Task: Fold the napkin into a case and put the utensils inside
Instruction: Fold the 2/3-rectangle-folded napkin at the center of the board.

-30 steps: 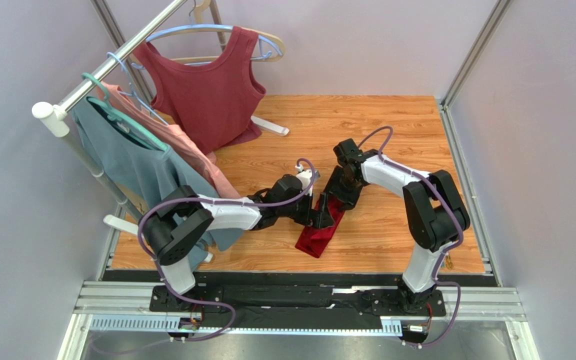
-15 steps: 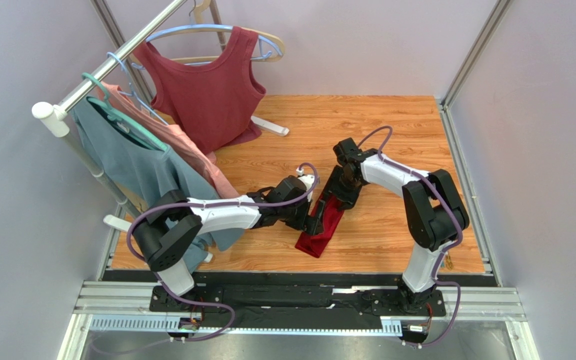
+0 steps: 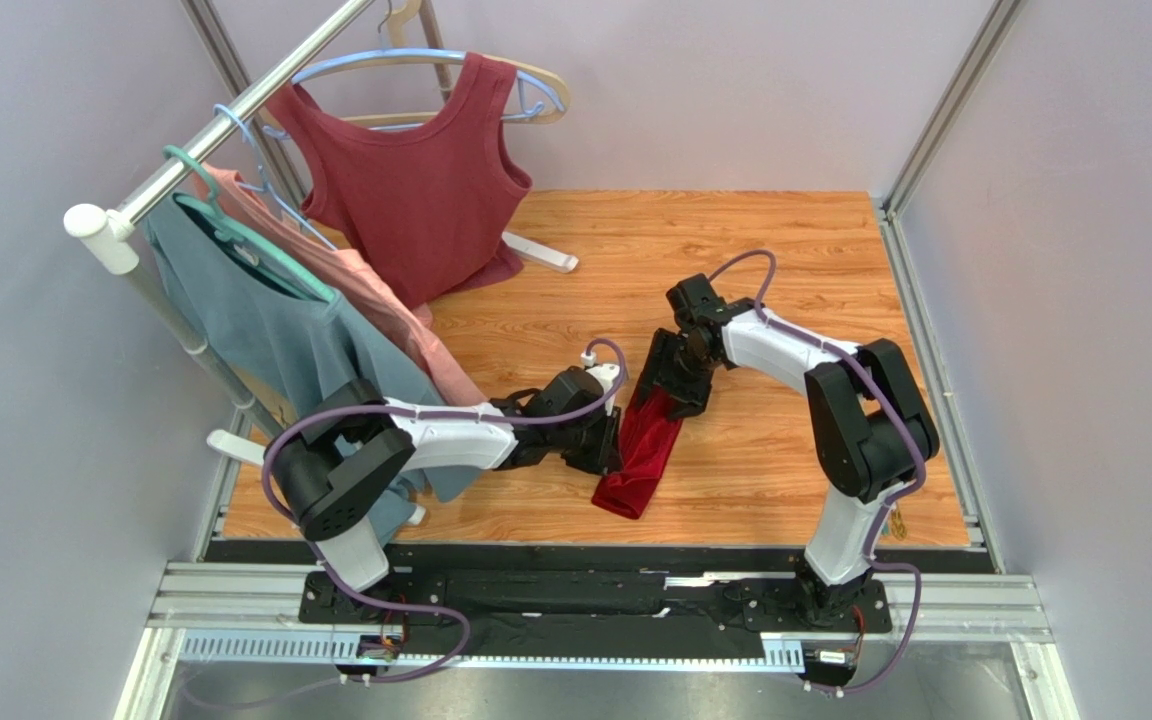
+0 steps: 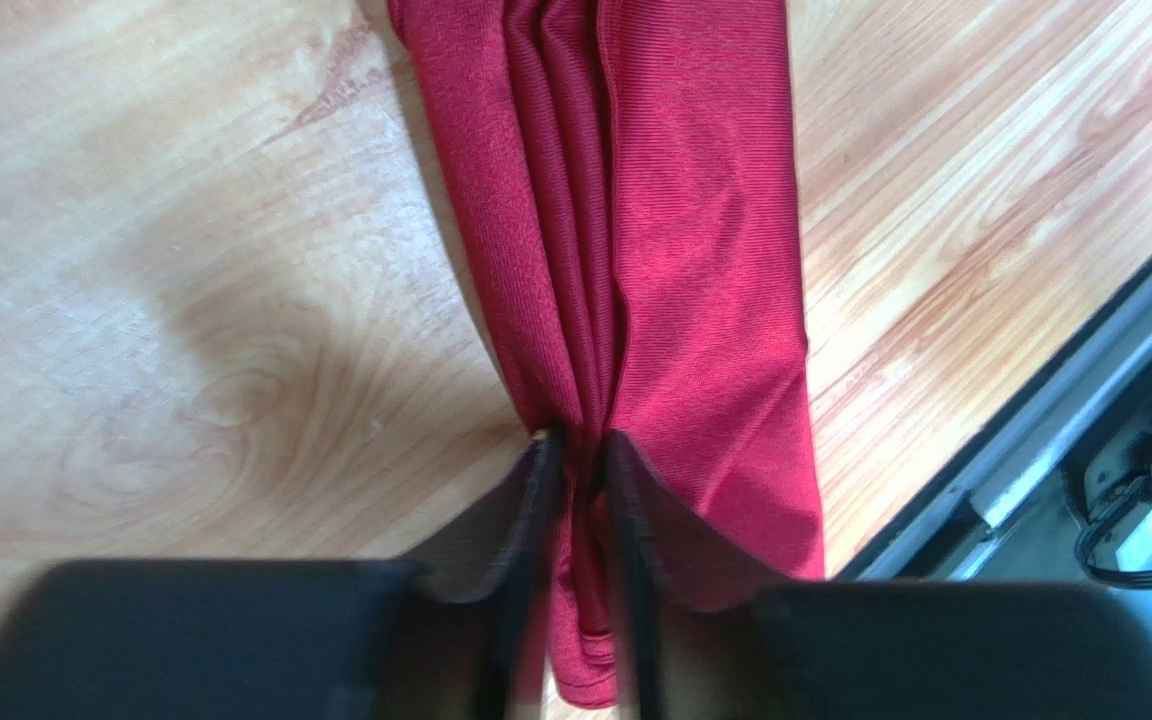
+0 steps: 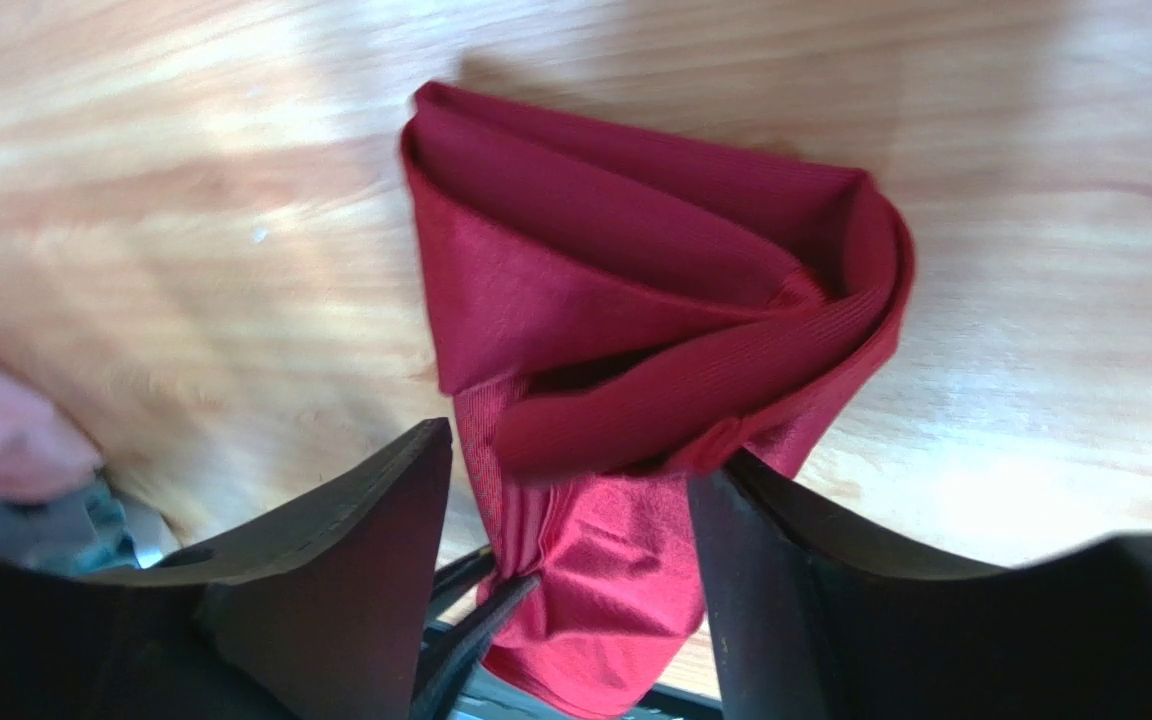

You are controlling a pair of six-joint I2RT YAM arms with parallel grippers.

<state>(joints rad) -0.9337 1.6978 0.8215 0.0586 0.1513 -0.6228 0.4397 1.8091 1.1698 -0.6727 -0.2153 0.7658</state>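
Two end effectors meet at your napkin (image 3: 645, 450), a narrow crimson strip lying on the wooden bench (image 3: 778, 240) between the arms. Your left end effector (image 4: 579, 447) stands narrow, pinching a lengthwise ridge of the cloth. Your right end effector (image 5: 570, 458) stands wide, its fingers (image 5: 372, 525) on either side of the strip's bunched, curled far end.

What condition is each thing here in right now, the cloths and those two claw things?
napkin: folded into a narrow strip, far end bunched.
left gripper: shut, pinching a pleat of the napkin.
right gripper: open, jaws either side of the napkin's bunched end.
maroon top: hanging up.
teal shirt: hanging up.
pink garment: hanging up.
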